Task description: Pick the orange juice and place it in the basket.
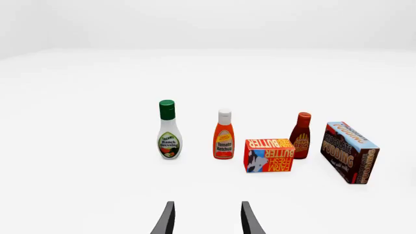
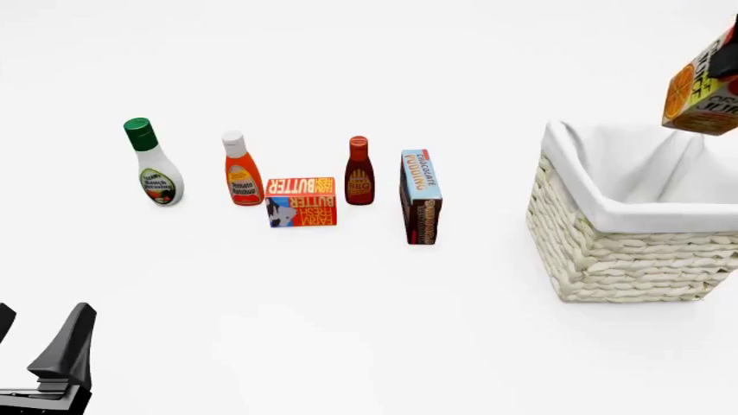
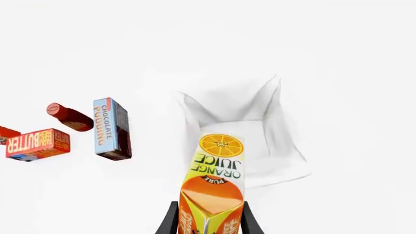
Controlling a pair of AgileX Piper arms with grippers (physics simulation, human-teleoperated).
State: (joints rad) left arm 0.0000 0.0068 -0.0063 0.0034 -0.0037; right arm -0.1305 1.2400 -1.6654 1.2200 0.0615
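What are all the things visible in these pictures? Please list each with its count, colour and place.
Orange and yellow gable-top orange juice carton: 1, held in the air above the basket.
Cream woven wicker basket with white cloth liner: 1, right side of the table.
Ranch dressing bottle: 1, white with green cap, leftmost in the row.
Tomato ketchup bottle: 1, orange-red with white cap, beside the ranch.
Butter box: 1, orange, in front of the bottles.
BBQ sauce bottle: 1, dark red, right of the butter.
Chocolate pudding box: 1, brown and blue, right end of the row.
White table: 1.
Left gripper: black, empty.
Right gripper: black, holding the carton.
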